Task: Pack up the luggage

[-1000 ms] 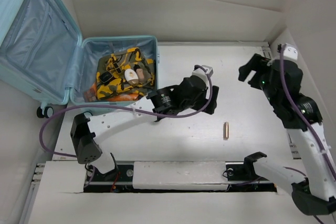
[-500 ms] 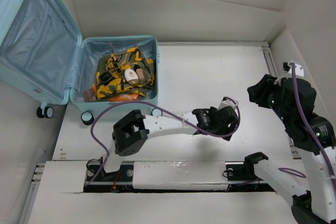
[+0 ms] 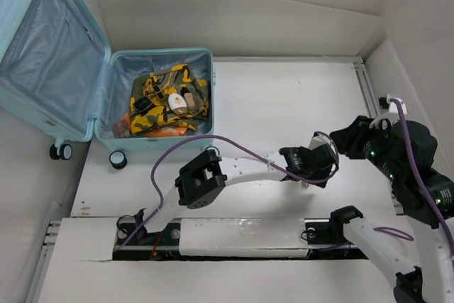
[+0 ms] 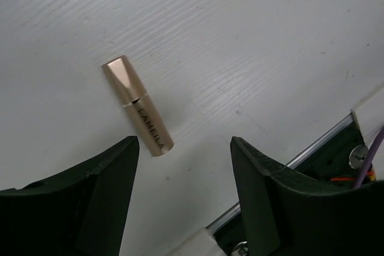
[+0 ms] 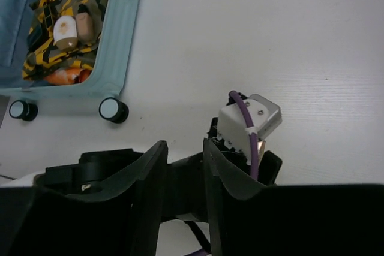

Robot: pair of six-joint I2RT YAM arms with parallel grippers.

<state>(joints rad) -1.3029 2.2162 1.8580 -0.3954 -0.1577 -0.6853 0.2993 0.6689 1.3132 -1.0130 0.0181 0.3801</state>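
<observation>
The luggage (image 3: 106, 97) lies open at the back left, its lid (image 3: 50, 47) flat to the left. The base holds a camouflage cloth (image 3: 167, 101) with small toiletries on top. A gold lipstick tube (image 4: 138, 106) lies on the white table. My left gripper (image 4: 183, 148) hovers over it, open, with the tube's near end just ahead of its left fingertip (image 4: 127, 151) and nothing held. In the top view this gripper (image 3: 316, 168) hides the tube. My right gripper (image 5: 183, 148) hangs above the left wrist, its jaws a narrow gap apart and empty.
The left arm (image 3: 248, 168) stretches across the table's front, trailing a purple cable (image 3: 184, 148). Two suitcase wheels (image 5: 113, 110) stick out toward the table's front edge. A metal rail (image 4: 318, 142) marks the near table edge. Walls close in behind and to the right.
The left arm swung from beside the luggage out to the right over the tube, its jaws narrowing. The right gripper came down and in toward the left wrist and also narrowed.
</observation>
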